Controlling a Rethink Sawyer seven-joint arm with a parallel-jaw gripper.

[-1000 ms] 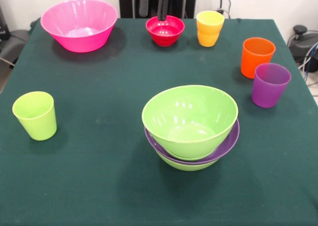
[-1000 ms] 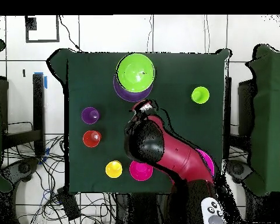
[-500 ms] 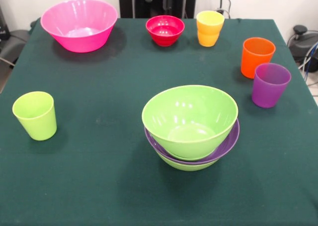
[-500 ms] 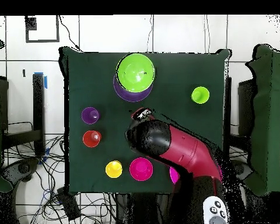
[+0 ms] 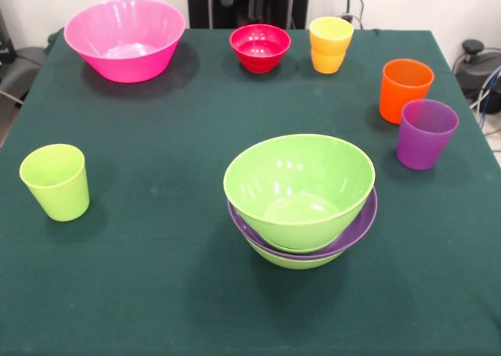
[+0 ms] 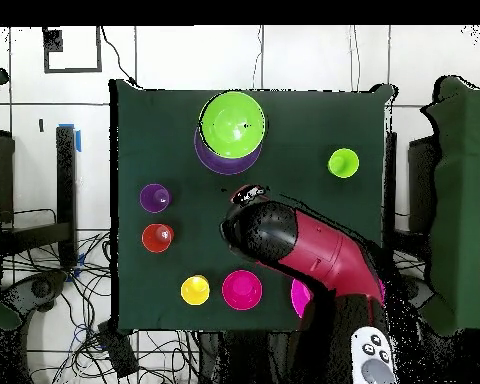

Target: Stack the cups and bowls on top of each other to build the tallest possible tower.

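Mid-table: green bowl (image 5: 299,188) nested in purple bowl (image 5: 362,223) | claw (image 6: 247,195) grip unclear

My red and black arm (image 6: 314,255) hangs over a dark green bench (image 5: 156,239) with lime green bowl (image 5: 298,188), purple bowl (image 5: 362,221), pink bowl (image 5: 125,39) and orange cup (image 5: 405,89).

Glossy lime green plastic bowl (image 5: 299,188) catches bright highlights above a smooth shallow purple plastic bowl (image 5: 362,220). The large pink plastic bowl (image 5: 125,39) and small red plastic bowl (image 5: 260,47) shine alike. A translucent purple plastic cup (image 5: 425,134) stands on matt dark green cloth (image 5: 156,239).
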